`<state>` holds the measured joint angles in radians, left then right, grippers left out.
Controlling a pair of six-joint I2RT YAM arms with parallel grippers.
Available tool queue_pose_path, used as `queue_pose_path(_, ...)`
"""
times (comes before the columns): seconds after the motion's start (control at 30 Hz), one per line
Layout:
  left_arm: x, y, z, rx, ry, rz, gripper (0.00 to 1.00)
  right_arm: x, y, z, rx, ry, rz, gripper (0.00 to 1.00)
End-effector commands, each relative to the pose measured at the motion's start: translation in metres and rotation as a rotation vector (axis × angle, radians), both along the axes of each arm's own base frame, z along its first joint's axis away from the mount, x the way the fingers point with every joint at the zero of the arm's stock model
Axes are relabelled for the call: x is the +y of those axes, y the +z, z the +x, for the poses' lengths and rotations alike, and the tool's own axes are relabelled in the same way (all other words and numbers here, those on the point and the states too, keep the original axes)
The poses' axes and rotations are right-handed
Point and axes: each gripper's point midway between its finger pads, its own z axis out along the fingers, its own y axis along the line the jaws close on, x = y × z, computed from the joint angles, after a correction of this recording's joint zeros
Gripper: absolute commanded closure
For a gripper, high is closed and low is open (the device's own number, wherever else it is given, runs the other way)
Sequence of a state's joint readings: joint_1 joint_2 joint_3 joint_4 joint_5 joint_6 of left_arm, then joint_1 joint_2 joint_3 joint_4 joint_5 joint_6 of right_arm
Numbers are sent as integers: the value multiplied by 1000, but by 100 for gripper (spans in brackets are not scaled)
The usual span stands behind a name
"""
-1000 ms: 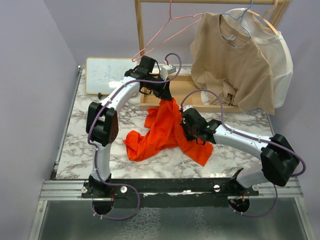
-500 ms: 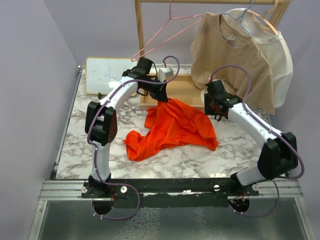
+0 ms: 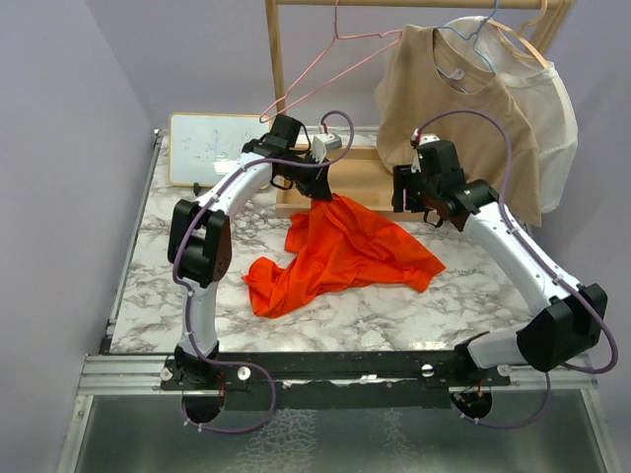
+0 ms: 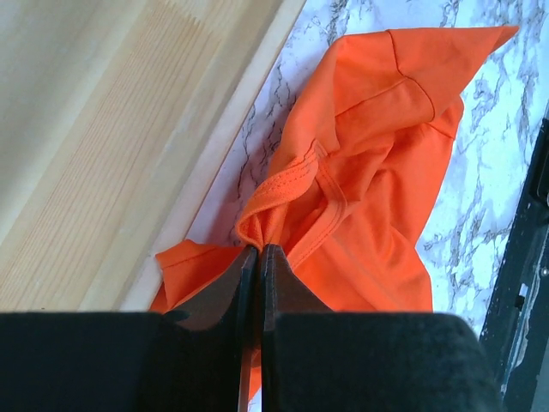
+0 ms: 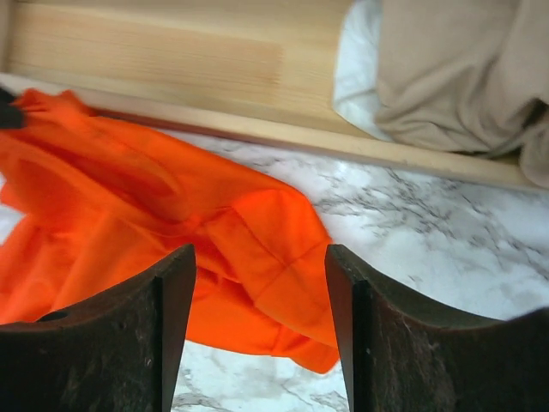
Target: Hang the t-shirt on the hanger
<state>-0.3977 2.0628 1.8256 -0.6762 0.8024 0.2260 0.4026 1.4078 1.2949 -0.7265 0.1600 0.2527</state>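
Pinching t-shirt [image 4: 369,172] neckband — left fingers [image 4: 225,296]

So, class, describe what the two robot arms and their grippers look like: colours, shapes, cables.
The left arm and right arm have white links with bulky black joints, each trailed by a looping purple cable. The left gripper and right gripper have dark, flat, tapering fingers.
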Motion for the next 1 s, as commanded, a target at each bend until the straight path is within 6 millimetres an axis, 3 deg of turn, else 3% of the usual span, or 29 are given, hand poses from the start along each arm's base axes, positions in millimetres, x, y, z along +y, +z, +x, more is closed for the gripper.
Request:
queue_pose_path(0.0, -5, 16, 0, -15, 6, -40, 100, 45, -3, -10, -3, 145, 56, 38)
queue_pose_path(0.13, -10, 24, -3, 17, 6, -79, 100, 79, -32, -22, 14, 159, 57, 38)
queue_pose_path(0.27, -13, 32, -9, 55, 0, -115, 100, 92, -69, -28, 39, 115, 54, 40)
queue_pose_path(0.47, -12, 39, -18, 64, -26, -123, 100, 70, -109, -32, 101, 32, -62, 41)
queue_pose_path(0.7, -7, 37, -31, 65, -79, -105, 100, 46, -120, -38, 100, -11, -150, 39)
queue_pose_path(0.97, -2, 32, -39, 54, -124, -84, 100, 43, -142, -35, 124, -43, -172, 38)
